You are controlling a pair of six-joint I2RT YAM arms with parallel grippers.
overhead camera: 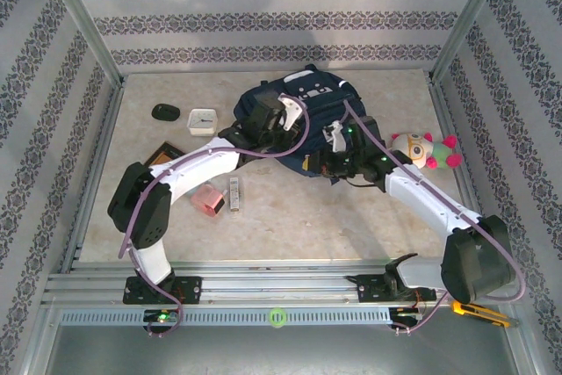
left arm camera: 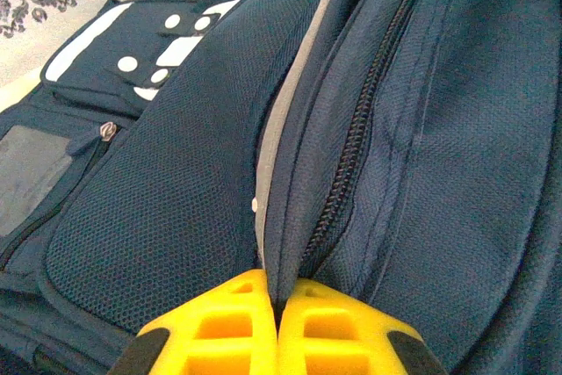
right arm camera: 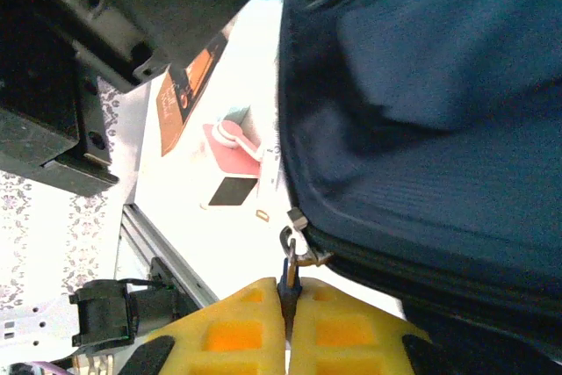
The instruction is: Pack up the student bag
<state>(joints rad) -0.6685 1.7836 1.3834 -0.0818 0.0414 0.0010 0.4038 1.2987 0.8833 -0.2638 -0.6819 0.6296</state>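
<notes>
Our left gripper [left arm camera: 277, 298] clenches a fabric fold of the student bag [left arm camera: 167, 208]; our right gripper [right arm camera: 288, 294] pinches its zipper pull [right arm camera: 290, 261].

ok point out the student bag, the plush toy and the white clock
student bag [overhead camera: 318, 103], top external view, navy panel below the pale patch
plush toy [overhead camera: 414, 148], top external view, its pale face
white clock [overhead camera: 202, 119], top external view, middle of its dial
</notes>
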